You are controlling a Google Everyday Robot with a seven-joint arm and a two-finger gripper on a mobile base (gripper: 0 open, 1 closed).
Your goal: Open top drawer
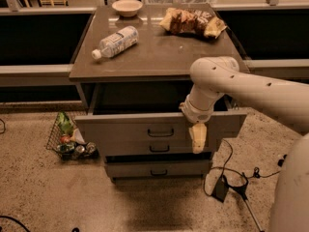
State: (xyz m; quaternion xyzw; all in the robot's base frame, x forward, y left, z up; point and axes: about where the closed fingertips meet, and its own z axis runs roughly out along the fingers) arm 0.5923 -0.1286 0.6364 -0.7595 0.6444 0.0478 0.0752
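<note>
Three grey drawers sit under this table (159,62), and the top drawer (116,128) is pulled out a good way, so you can see its dark inside below the tabletop. The gripper (198,138) hangs down against that drawer's front, just right of the black handle (160,132); honestly can't tell if it's open or closed. Up top there's a bottle (116,41) on its side, a bowl (127,7) at the back, and snack bags (191,21). A wire basket (65,138) is on the floor to the left, with cables (231,181) on the right.
</note>
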